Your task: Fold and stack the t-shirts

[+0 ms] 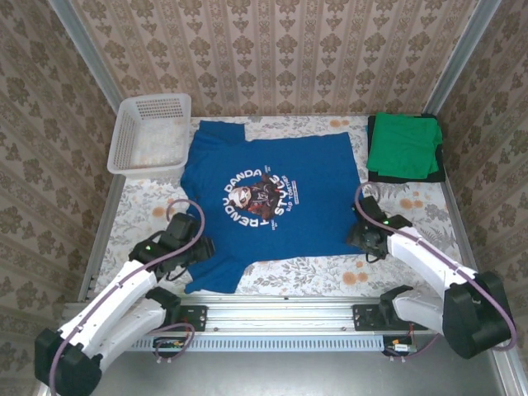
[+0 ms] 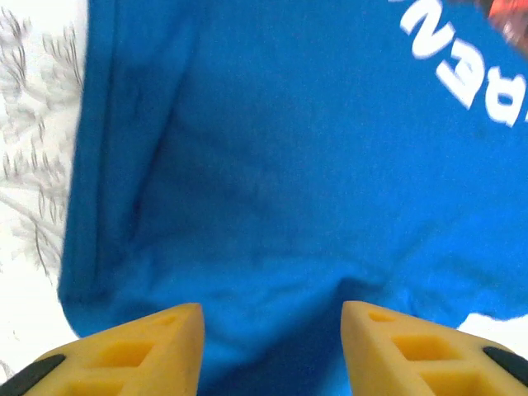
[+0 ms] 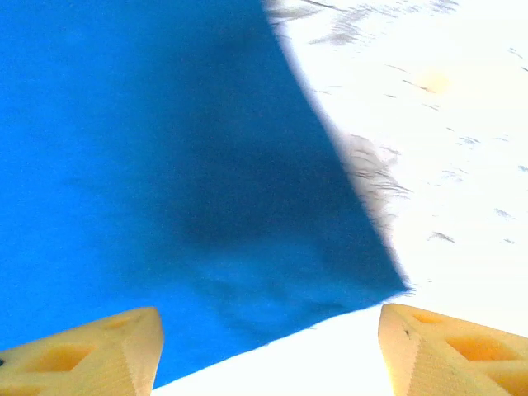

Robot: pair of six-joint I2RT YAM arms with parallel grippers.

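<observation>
While the blue t-shirt lies spread flat, print up, mid-frame on the table, the left tool sits over its lower-left hem with jaws parted and nothing pinched; it hovers clear of the cloth. Right tool at the shirt's lower-right corner, spread wide, released. Green t-shirt folded atop dark t-shirt, upper right. Basket upper left.

The top view is evenly and brightly lit. In both wrist views the table cover is washed out to white, the blue t-shirt is blurred, and a shadow is cast on it.
</observation>
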